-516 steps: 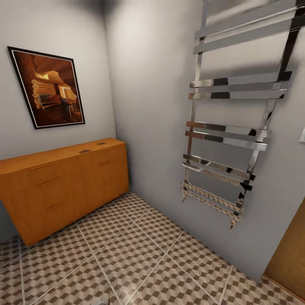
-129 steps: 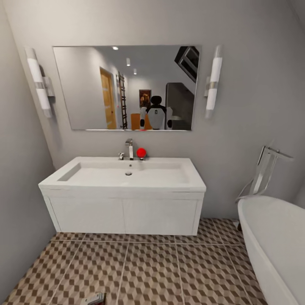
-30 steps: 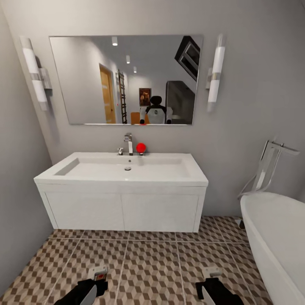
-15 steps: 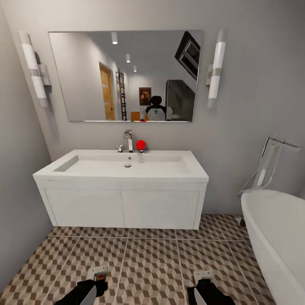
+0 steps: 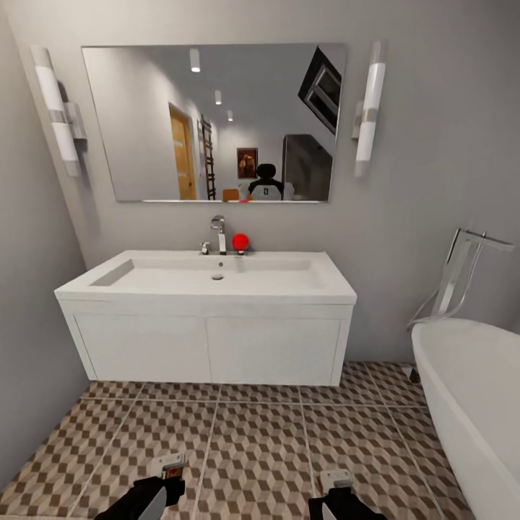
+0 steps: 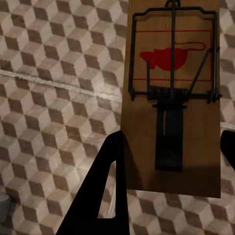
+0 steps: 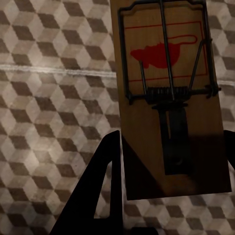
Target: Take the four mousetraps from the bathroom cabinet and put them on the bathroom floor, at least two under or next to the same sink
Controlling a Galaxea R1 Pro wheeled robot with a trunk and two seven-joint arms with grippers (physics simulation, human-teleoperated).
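Each gripper is shut on one mousetrap, a tan board with dark wire and a red mark. Low in the head view, my left gripper (image 5: 163,490) holds its mousetrap (image 5: 172,466) above the bathroom floor (image 5: 253,440). My right gripper (image 5: 334,504) holds the other mousetrap (image 5: 336,478). In the left wrist view the mousetrap (image 6: 171,93) sits between the black fingers (image 6: 105,191) of the left gripper (image 6: 171,142). The right wrist view shows the same with its mousetrap (image 7: 169,93) in the right gripper (image 7: 171,144). The white sink (image 5: 144,283) on its vanity stands ahead. The cabinet is out of view.
A white bathtub (image 5: 469,390) fills the right side, with a chrome tap stand (image 5: 455,278) behind it. The grey wall (image 5: 29,325) closes in on the left. A mirror (image 5: 144,123) hangs over the sink, and a red ball (image 5: 240,242) sits by the tap.
The whole picture has shifted a little, so the camera moved. In the last second the right gripper with its mousetrap has dropped lower in the head view; the left has held its place.
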